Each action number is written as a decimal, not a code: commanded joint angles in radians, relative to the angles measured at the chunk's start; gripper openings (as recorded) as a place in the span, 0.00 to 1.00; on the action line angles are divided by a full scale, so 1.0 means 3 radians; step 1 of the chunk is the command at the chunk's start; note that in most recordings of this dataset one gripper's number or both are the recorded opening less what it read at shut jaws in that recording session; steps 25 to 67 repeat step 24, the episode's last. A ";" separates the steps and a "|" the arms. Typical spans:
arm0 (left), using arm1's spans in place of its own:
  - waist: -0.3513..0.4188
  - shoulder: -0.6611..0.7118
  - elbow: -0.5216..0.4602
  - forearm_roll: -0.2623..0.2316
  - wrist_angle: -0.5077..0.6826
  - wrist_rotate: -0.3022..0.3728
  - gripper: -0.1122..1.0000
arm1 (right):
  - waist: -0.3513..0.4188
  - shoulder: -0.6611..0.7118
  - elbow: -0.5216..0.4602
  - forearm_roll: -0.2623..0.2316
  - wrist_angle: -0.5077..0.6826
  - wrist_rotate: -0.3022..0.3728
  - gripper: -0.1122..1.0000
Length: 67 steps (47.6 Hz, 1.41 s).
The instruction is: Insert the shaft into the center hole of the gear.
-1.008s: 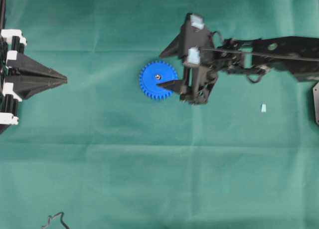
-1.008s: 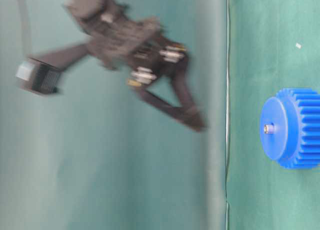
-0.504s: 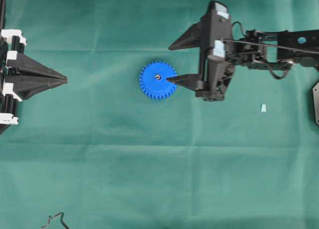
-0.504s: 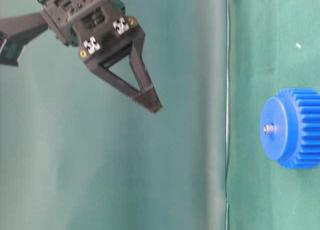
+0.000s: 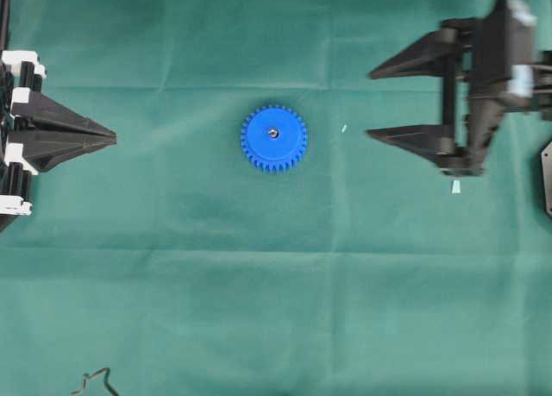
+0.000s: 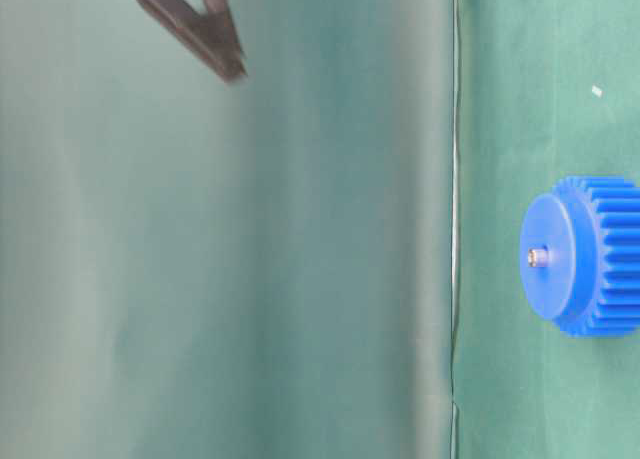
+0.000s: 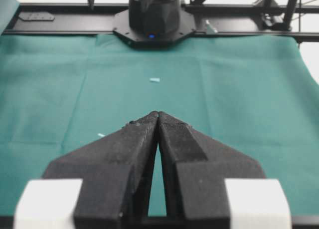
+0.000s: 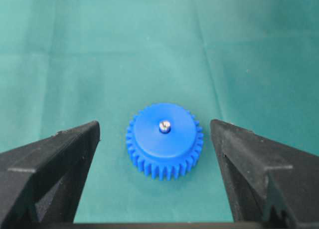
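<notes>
The blue gear (image 5: 273, 138) lies flat on the green cloth at mid table. The silvery shaft (image 5: 272, 133) stands in its center hole, its pale end poking out of the hub; it also shows in the table-level view (image 6: 538, 257) and the right wrist view (image 8: 165, 125). The hole itself is filled and hidden. My right gripper (image 5: 373, 103) is open and empty, well to the right of the gear; the gear (image 8: 164, 140) shows between its spread fingers. My left gripper (image 5: 110, 138) is shut and empty at the far left edge.
A small pale-blue scrap (image 5: 455, 186) lies below my right gripper. A tiny pale speck (image 5: 343, 128) lies right of the gear. A thin wire (image 5: 97, 380) lies at the bottom left. The right arm's base (image 7: 153, 14) stands at the far end of the cloth.
My right gripper has drawn back to the right, away from the gear, with its jaws open. The shaft stays in the hub. The left arm has not moved.
</notes>
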 commanded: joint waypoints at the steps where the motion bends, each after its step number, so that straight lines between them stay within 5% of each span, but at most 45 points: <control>1: 0.0000 0.0010 -0.0097 0.0010 -0.0015 -0.0005 0.12 | 0.0005 -0.0225 0.0066 -0.0005 0.0010 -0.0005 0.94; 23: 0.0000 0.0010 -0.0097 0.0010 -0.0015 -0.0005 0.12 | -0.0031 -0.0808 0.0568 -0.0005 0.0056 0.0000 0.94; 67: -0.0005 0.0010 -0.0097 0.0010 -0.0015 -0.0005 0.12 | -0.0031 -0.0808 0.0573 -0.0005 0.0056 0.0000 0.94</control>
